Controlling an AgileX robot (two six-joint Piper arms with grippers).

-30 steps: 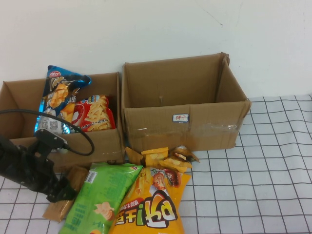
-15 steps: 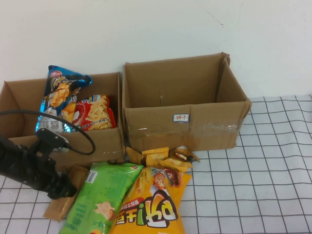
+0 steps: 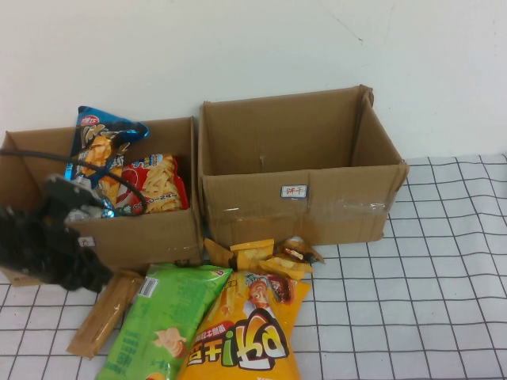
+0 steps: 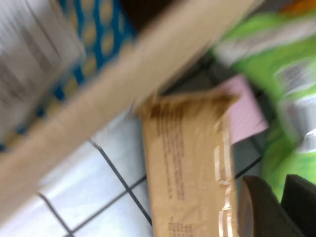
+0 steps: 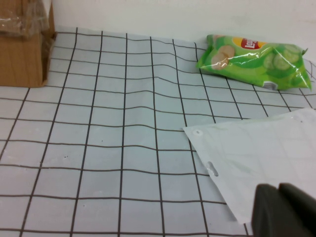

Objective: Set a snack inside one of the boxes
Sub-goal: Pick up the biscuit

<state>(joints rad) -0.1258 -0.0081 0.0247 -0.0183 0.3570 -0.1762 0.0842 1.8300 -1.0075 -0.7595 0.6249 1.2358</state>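
A flat brown snack packet [image 3: 103,314] lies on the checked cloth in front of the left cardboard box [image 3: 150,237]. It also shows in the left wrist view [image 4: 185,168]. My left gripper [image 3: 93,279] hovers just above and left of the packet's far end, close to the box's front wall. Its fingers [image 4: 256,207] are almost shut and sit beside the packet's edge, not on it. The larger right box [image 3: 301,198] stands open. My right gripper [image 5: 284,210] is shut and empty and shows only in its wrist view.
The left box holds a blue bag [image 3: 99,146] and a red bag [image 3: 154,186]. A green bag [image 3: 162,324], a yellow bag [image 3: 245,340] and small yellow packets [image 3: 265,253] lie before the boxes. A white plastic sheet [image 5: 256,153] and a green crisp bag [image 5: 254,61] lie near the right gripper.
My left arm has risen. The brown packet, partly covered by the gripper before, now lies in full view on the cloth.
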